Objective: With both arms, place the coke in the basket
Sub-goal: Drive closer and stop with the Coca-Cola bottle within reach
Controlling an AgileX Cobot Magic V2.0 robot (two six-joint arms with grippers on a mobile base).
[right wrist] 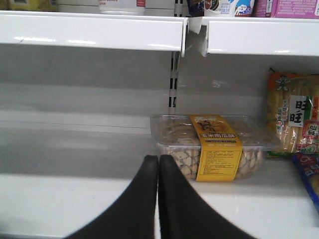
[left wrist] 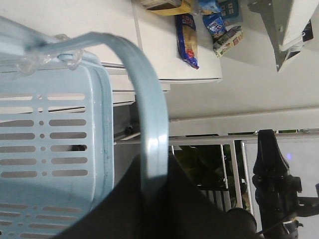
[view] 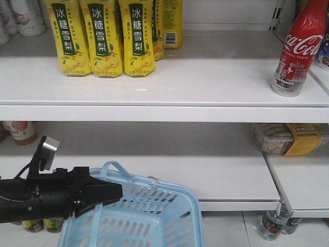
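Observation:
The coke (view: 297, 49), a red-labelled Coca-Cola bottle, stands upright at the right end of the upper shelf (view: 154, 95). The light blue basket (view: 149, 218) hangs low in the front view. My left gripper (view: 115, 193) is shut on the basket's handle (left wrist: 149, 124), which runs down between its black fingers in the left wrist view. My right gripper (right wrist: 158, 160) is shut with nothing between its fingers, pointing at a lower shelf; it does not show in the front view. The coke is out of the left wrist view, and only its base shows at the top edge of the right one.
Yellow cartons with green labels (view: 105, 36) stand at the upper shelf's left. A clear box of biscuits with a yellow band (right wrist: 212, 144) lies on the lower shelf just ahead of my right gripper, with snack packets (right wrist: 294, 119) to its right. Jars (view: 272, 224) stand by the floor.

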